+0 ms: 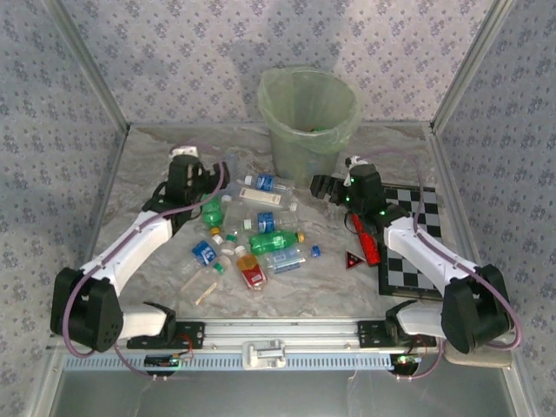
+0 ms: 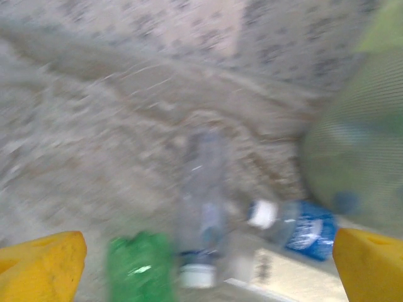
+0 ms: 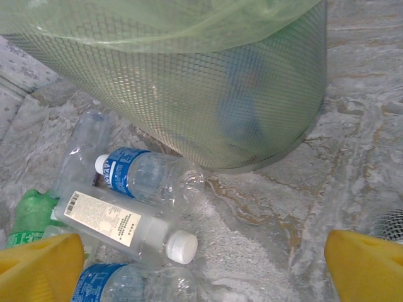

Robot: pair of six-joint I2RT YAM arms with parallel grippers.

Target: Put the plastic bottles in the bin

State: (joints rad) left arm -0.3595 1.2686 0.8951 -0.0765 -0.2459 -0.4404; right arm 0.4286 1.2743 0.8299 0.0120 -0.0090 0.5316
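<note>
Mostly clear, blue-labelled plastic bottles (image 1: pixel 276 241) — some green.

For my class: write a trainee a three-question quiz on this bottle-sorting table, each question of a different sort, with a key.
1. True or false: the pale green translucent round bin stands upright.
2. The left gripper and right gripper are: A both open; B both shut; C one shut on a bottle.
3. Which gripper is nearer the flat black-and-white chequered board?
Key: 1 true; 2 A; 3 right.
</note>
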